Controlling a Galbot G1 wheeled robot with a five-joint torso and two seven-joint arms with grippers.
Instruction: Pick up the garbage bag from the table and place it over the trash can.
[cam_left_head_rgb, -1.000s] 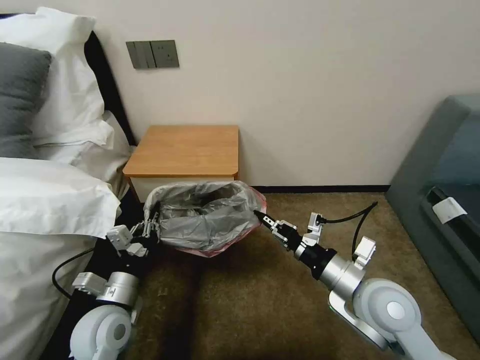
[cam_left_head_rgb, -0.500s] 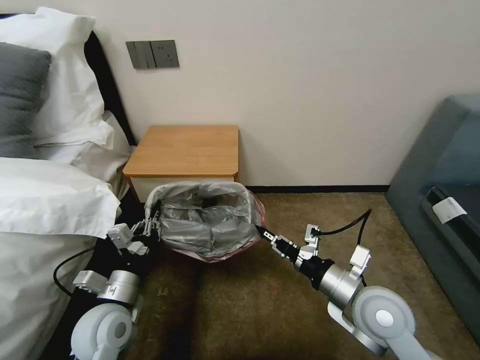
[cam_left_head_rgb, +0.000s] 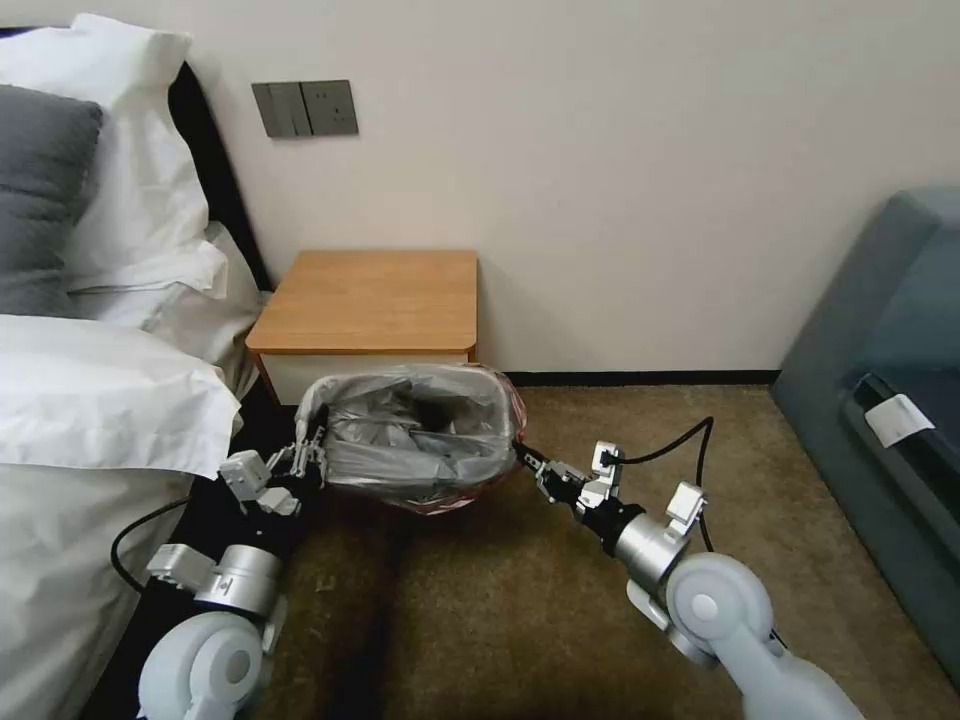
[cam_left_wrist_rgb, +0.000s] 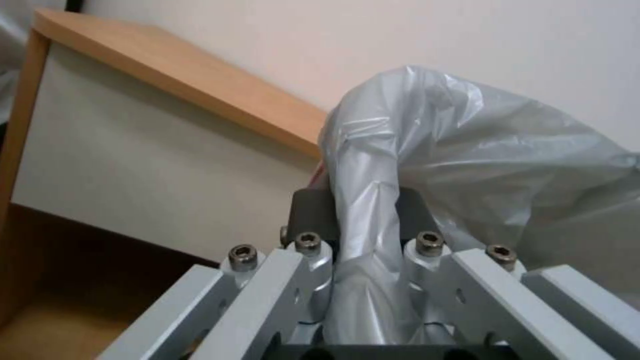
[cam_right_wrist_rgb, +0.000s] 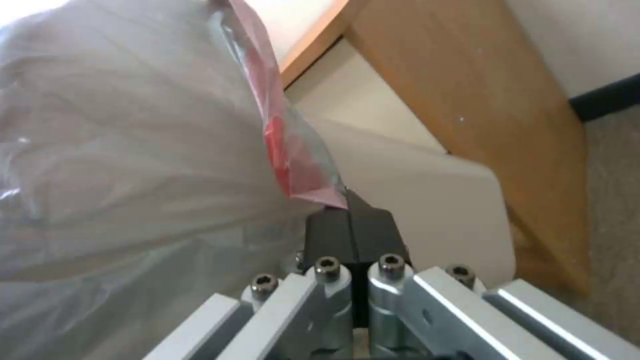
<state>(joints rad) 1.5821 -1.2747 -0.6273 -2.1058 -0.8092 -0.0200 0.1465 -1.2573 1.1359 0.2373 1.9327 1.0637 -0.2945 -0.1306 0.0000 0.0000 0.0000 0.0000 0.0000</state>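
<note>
The left gripper (cam_left_head_rgb: 308, 452), its arm reaching forward and up from low beside the bed, pinches a gathered fold of the garbage bag (cam_left_head_rgb: 415, 440) between its pads (cam_left_wrist_rgb: 313, 212). The bag hangs spread open between both grippers, just in front of the table (cam_left_head_rgb: 370, 300). At its far side, the right gripper (cam_left_head_rgb: 522, 455) stretches in low, jaws closed tight on the pink rim (cam_right_wrist_rgb: 287, 160).

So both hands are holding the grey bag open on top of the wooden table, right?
Not quite. Both hands, left hand and right hand, do hold the grey bag open, but in front of the wooden table, whose top is bare. The head view shows it.
</note>
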